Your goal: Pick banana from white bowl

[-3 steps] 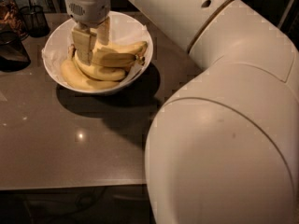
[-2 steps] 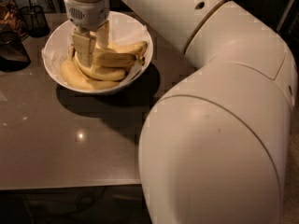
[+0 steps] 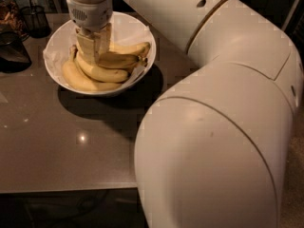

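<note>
The white bowl (image 3: 134,31), lined with crinkled white paper, stands at the back left of the grey table (image 3: 61,146). Several pale-yellow bananas lie in it; the longest banana (image 3: 102,73) curves along the front of the pile, and another (image 3: 130,49) points to the right rim. My gripper (image 3: 93,56) hangs straight down from its white wrist (image 3: 90,8) into the middle of the bowl, its tip down among the bananas and touching the pile. The gripper hides the back bananas' left ends.
A dark wire-mesh cup (image 3: 35,20) stands at the back left, beyond the bowl. A dark object (image 3: 12,51) sits at the left edge. My large white arm (image 3: 223,127) fills the right half of the view, hiding that side of the table.
The gripper stays down in the bowl, a touch lower among the bananas. The arm's big elbow link has swung nearer and further left. The bananas have not visibly shifted.
</note>
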You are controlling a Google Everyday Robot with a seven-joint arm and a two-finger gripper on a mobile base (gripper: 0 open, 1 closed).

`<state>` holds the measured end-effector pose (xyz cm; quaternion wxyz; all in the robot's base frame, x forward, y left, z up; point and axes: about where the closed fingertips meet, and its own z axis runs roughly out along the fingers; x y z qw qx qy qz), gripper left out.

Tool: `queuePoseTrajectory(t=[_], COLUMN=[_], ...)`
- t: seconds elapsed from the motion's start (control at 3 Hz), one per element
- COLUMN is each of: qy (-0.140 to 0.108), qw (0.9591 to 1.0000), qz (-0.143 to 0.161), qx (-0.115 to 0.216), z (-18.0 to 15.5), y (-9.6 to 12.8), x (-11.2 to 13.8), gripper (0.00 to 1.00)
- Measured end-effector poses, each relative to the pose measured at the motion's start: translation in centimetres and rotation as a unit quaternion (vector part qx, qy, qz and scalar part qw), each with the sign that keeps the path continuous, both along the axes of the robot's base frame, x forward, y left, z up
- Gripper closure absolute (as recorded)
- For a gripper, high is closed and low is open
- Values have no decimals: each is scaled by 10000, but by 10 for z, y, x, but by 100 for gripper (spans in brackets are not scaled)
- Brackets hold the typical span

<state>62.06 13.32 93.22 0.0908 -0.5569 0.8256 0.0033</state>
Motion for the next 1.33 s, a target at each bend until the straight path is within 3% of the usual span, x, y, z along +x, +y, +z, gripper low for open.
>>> queuePoseTrajectory(t=[0.33,0.67,1.33], qy=[-21,-21,-249], qw=[10000,10000,9962], qz=[-51,-51,387], qx=[-8,-7,734], z=[1,1,46], y=[-3,-3,-19], x=[1,1,-19], gripper=[100,100,100])
